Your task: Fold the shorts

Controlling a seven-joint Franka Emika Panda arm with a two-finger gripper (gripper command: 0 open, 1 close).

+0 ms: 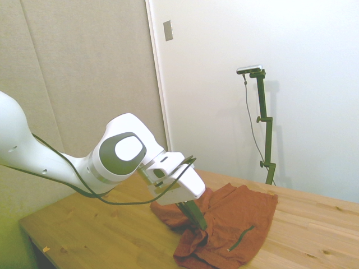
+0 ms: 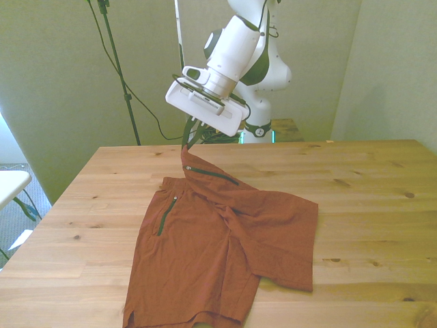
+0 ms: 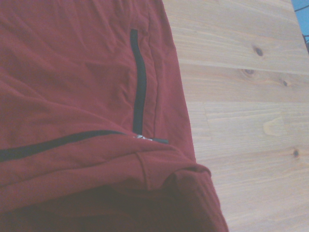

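Rumpled rust-orange shorts [image 2: 205,253], waistband corner pinched up in the closed claw [image 2: 187,145].

A wooden table [image 2: 355,205] stands before plain pale walls [image 1: 314,67] in soft light.

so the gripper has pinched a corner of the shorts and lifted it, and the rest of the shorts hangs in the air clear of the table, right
Not quite. The gripper has pinched a corner of the shorts and lifted it, but the rest lies spread on the table, not hanging clear. The front view shows this.
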